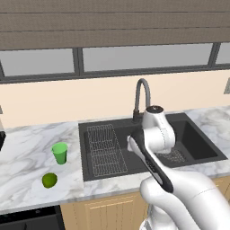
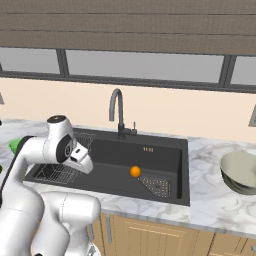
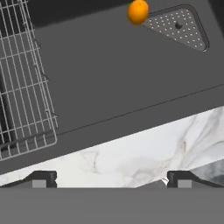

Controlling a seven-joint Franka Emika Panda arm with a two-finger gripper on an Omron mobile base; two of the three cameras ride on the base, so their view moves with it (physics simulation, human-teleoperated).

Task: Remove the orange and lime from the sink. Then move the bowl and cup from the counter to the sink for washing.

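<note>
Left base view: arm rises lower right, bent over the front edge of the sink; the hand itself is hidden behind the arm's own links. Cup stands upright on the counter left of the basin. Lime lies on the counter just in front of the cup, apart from it, out of the sink. Wire rack sits in the left half of the basin, faucet at the back rim.

Right base view: orange rests on the sink floor, just left of the perforated drain plate. Bowl sits on the counter at right, well apart from the sink. A sliver of the cup shows behind the arm at the left edge.

Hand view: gripper hangs over the front counter strip and sink rim, 2 finger tips spread wide at the bottom, nothing between them. Orange sits at top, touching the drain plate's corner; rack at left.
</note>
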